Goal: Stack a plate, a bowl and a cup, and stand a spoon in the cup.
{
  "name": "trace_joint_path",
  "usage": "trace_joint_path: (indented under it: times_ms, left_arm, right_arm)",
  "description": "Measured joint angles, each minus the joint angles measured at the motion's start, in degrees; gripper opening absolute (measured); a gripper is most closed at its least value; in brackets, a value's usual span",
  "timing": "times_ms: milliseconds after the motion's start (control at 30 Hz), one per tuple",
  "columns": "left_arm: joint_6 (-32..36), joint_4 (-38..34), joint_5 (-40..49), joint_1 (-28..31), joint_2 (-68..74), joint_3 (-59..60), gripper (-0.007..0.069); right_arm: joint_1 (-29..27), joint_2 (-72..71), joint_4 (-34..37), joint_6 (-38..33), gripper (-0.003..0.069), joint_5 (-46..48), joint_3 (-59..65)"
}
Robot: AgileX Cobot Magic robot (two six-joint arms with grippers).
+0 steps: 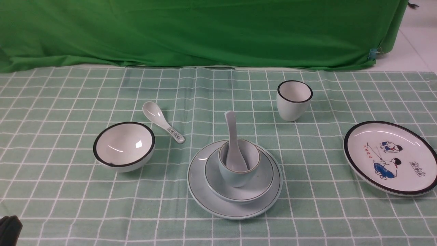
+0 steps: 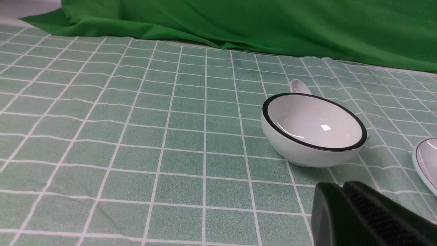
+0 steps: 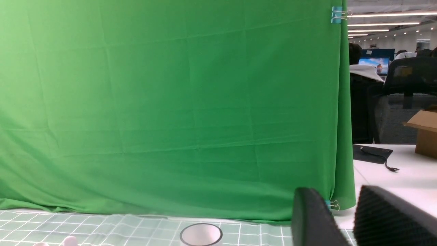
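The pale blue-green plate (image 1: 205,196) lies on the checked cloth at centre front. The matching bowl (image 1: 261,184) sits on it, and the cup (image 1: 239,176) stands in the bowl. The plain white spoon (image 1: 232,143) stands in the cup with its handle leaning up and back. The plate's edge shows in the left wrist view (image 2: 426,164). My left gripper (image 2: 341,186) is shut and empty, low at the front left corner (image 1: 9,229), apart from the stack. My right gripper (image 3: 336,192) is open and empty, faces the green backdrop, and is out of the front view.
A black-rimmed white bowl (image 1: 123,145) stands left of the stack (image 2: 312,130), with a patterned spoon (image 1: 163,123) behind it. A black-rimmed white cup (image 1: 293,100) stands at the back right (image 3: 201,235). A cartoon plate (image 1: 391,157) lies far right. A green backdrop (image 1: 205,30) closes the rear.
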Motion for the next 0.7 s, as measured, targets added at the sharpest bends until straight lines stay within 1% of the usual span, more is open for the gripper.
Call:
trace_joint_path:
  times_ms: [300, 500, 600, 633, 667, 700]
  left_arm:
    - [0.0, 0.04, 0.07, 0.0, 0.0, 0.0, 0.0013]
    - [0.0, 0.04, 0.07, 0.0, 0.0, 0.0, 0.0013]
    - [0.0, 0.17, 0.07, 0.0, 0.0, 0.0, 0.0013]
    - [0.0, 0.17, 0.07, 0.0, 0.0, 0.0, 0.0013]
    - [0.0, 0.22, 0.07, 0.0, 0.0, 0.0, 0.0013]
    - [0.0, 0.22, 0.07, 0.0, 0.0, 0.0, 0.0013]
  right_arm:
    - [0.0, 0.0, 0.0, 0.0, 0.0239, 0.0, 0.0]
    - [0.0, 0.0, -0.2, -1.79, 0.0241, 0.13, 0.25]
    - [0.0, 0.0, -3.51, 0.76, 0.0241, 0.01, 1.28]
    - [0.0, 0.0, -6.95, 3.73, 0.0241, 0.01, 2.05]
    - [0.0, 0.0, -8.42, 5.89, 0.0241, 0.01, 2.52]
    - [0.0, 0.0, -9.02, 6.23, 0.0241, 0.01, 2.74]
